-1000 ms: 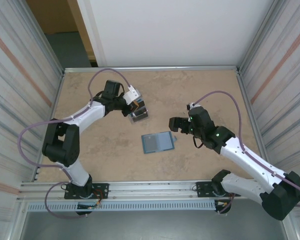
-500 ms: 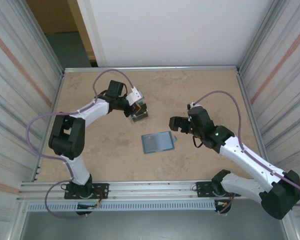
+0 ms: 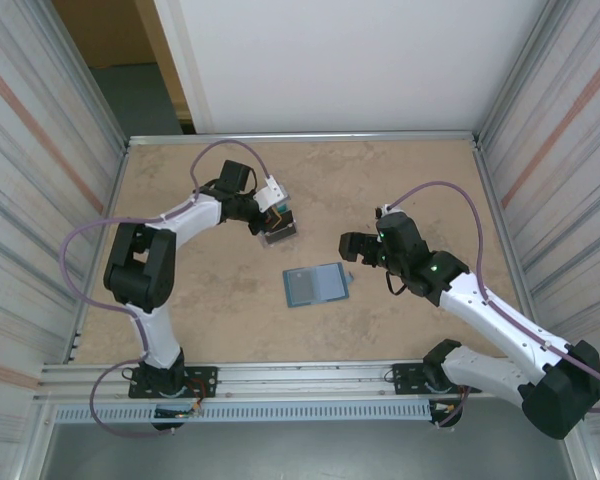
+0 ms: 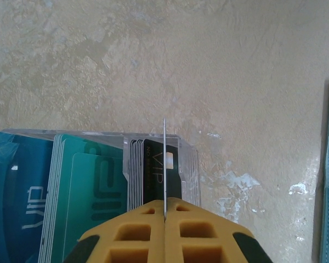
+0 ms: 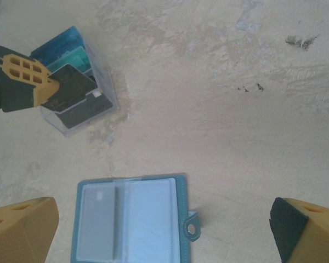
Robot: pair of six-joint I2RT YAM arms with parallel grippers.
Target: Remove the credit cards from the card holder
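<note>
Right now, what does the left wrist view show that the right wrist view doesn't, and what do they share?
Left wrist view adds: "VIP" lettering on a black plastic card in the clear plastic box, and the thin card pinched in the left hand, seen edge-on.
Right wrist view adds: both pocket panels and the snap tab of the open teal bifold card holder, below the wide-open right hand.
Both: the box of blue and teal-green cards, the left hand's yellow fingers, the card holder's edge.
</note>
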